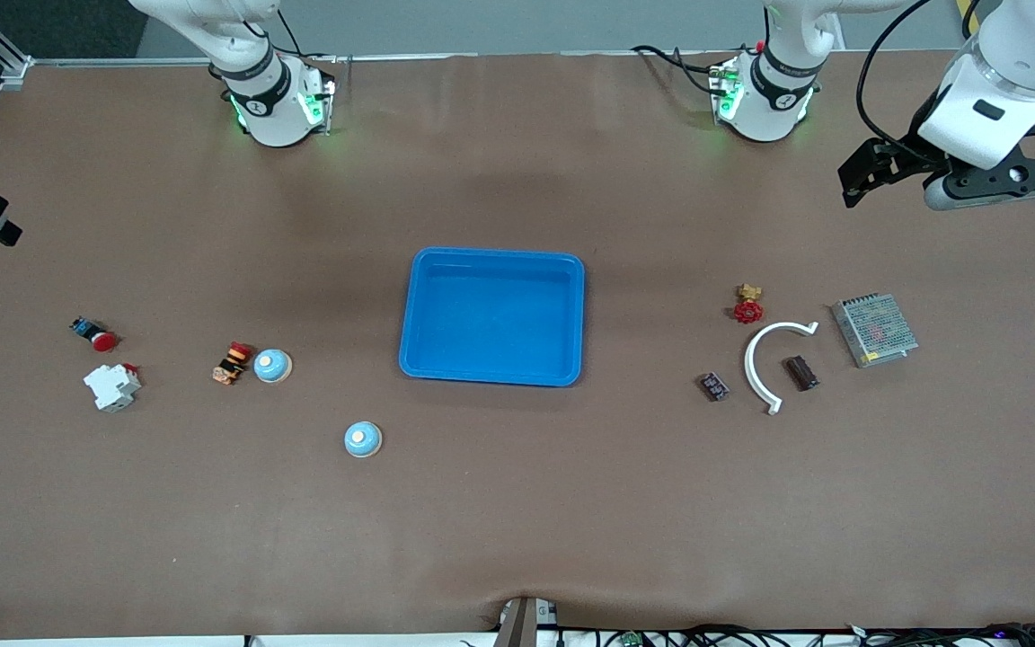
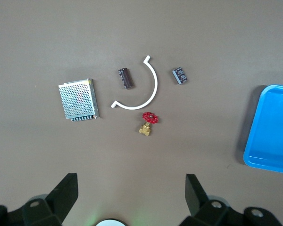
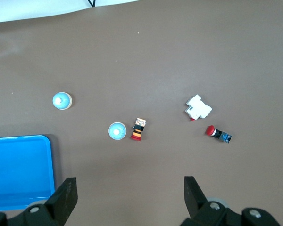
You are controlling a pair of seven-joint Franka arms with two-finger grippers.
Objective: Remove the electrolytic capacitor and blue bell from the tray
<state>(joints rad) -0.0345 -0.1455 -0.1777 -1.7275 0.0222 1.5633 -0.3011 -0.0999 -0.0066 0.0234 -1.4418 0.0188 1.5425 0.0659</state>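
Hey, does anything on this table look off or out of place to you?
Nothing looks spilled or damaged. The blue tray sits empty, while both blue bells and both dark capacitors lie out on the table.

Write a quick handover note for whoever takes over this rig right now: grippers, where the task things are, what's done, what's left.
Left gripper: open, empty, over the table's left-arm end.
Right gripper: open, empty, over the right-arm end.
Tray: centre of table, nothing in it.
Two blue bells lie on the table toward the right arm's end; two dark capacitors toward the left arm's end.
Done: the tray looks cleared.
Left: apparently nothing.
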